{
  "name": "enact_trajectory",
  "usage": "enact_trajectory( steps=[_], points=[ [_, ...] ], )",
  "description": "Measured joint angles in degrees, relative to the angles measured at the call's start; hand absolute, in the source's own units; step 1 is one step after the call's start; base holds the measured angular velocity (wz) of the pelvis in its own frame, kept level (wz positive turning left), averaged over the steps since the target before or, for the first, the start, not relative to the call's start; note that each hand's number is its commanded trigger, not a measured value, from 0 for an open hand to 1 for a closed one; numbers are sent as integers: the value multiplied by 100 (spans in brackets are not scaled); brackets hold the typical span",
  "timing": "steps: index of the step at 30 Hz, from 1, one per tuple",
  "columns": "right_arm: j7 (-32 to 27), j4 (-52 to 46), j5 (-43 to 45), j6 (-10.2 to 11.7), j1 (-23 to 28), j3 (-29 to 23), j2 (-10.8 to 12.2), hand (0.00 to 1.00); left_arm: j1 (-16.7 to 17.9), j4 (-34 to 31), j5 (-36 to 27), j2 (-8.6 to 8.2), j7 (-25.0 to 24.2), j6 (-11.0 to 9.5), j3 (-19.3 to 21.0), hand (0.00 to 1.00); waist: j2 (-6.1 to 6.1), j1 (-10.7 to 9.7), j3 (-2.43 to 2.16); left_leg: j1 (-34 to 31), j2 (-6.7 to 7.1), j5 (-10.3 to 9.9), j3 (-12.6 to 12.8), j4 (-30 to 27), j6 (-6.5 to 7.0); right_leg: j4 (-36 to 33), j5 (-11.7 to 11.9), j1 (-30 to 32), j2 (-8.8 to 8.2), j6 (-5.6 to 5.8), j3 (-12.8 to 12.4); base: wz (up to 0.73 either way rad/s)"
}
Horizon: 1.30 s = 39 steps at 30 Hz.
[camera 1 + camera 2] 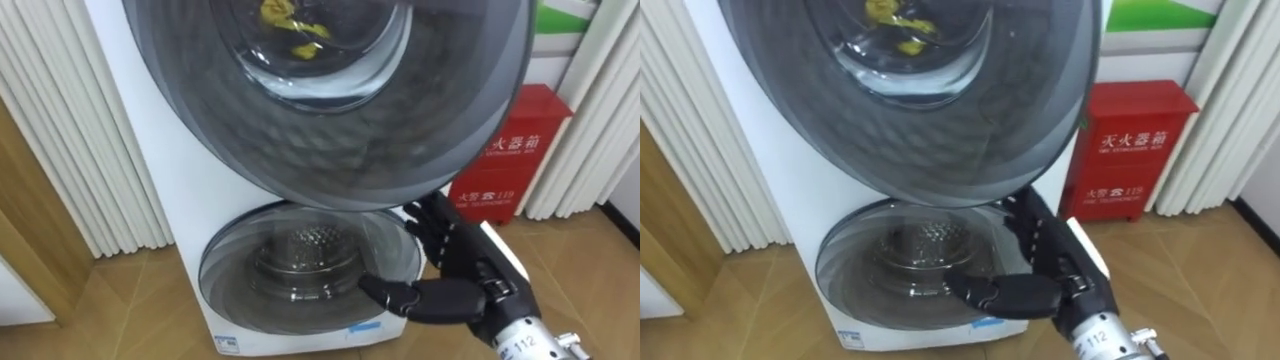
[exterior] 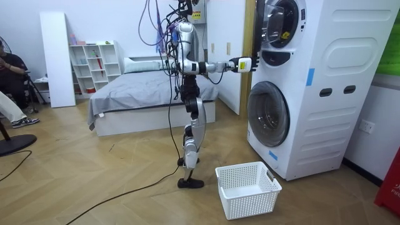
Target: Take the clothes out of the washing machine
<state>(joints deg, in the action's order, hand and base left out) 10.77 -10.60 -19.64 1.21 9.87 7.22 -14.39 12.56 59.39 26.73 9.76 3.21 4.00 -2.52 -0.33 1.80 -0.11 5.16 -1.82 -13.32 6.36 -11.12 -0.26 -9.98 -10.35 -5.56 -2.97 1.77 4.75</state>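
Observation:
A yellow cloth point(image 1: 290, 25) shows through the glass of the upper machine's big round grey door point(image 1: 330, 130), which stands ajar. My right hand point(image 1: 460, 280) is just below that door's lower right rim. Its fingers point(image 1: 430, 228) point forward at the rim, and the thumb sticks out to the left in front of the lower machine's door point(image 1: 300, 265). The hand holds nothing. In the room view I stand facing the stacked white machines point(image 2: 325, 81) with my right hand point(image 2: 244, 64) stretched out to the upper door's edge.
A white laundry basket point(image 2: 248, 187) sits on the wood floor between me and the machines. A red cabinet point(image 1: 505, 160) stands to the right of the machines, and white slatted curtains point(image 1: 70, 130) hang on the left. A bed point(image 2: 144, 94) is behind me.

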Motion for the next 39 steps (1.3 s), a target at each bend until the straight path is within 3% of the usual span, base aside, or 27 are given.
enact_trajectory(
  steps=[9, 15, 20, 23, 26, 31, 39],
  points=[
    [260, -1, 137, 0, 1, 111, 106, 0, -240, 25, -23, 5, -56, -149, -222, 0, -15, 16, -3, -102, -38, -2, 76, -50, -3, -25, 22, 114, 18, -12, -16, -3],
    [526, -79, 248, -15, -15, 193, 133, 0, -292, 49, -29, 23, -126, -161, -410, 0, -14, 49, 0, -142, -56, -2, 169, -51, -4, -87, 29, 255, 49, -23, -182, -12],
    [527, -356, 629, -224, -19, 288, 125, 0, -346, 84, -20, 57, -32, -192, -566, 0, -31, 249, 13, -156, -90, 7, 291, -21, -17, -109, 48, 371, 86, -49, -306, -20],
    [545, -543, 979, -437, -34, 369, 138, 0, -336, 87, -29, 119, 19, -188, -610, 0, -117, 354, 16, -164, -128, 23, 290, 0, -46, -156, 62, 411, 131, -72, -308, -2],
    [642, -592, 1216, -510, -158, 593, 139, 0, -330, 197, -28, 160, 30, -182, -760, 0, -197, 398, 16, -158, -156, 35, 285, -9, -66, -165, 75, 414, 155, -94, -294, 0],
    [1018, -676, 1445, -543, -826, 1182, 153, 0, -446, 247, -20, 167, 11, -182, -836, 0, -258, 590, 20, -188, -152, 36, 217, -7, -72, -166, 79, 415, 159, -100, -277, 5],
    [1465, -835, 1694, -572, -1283, 1745, 228, 0, -565, 292, -22, 180, 8, -191, -840, 0, -297, 684, 31, -221, -152, 42, 15, -16, -81, -152, 80, 349, 148, -102, -56, 14]
  ],
)
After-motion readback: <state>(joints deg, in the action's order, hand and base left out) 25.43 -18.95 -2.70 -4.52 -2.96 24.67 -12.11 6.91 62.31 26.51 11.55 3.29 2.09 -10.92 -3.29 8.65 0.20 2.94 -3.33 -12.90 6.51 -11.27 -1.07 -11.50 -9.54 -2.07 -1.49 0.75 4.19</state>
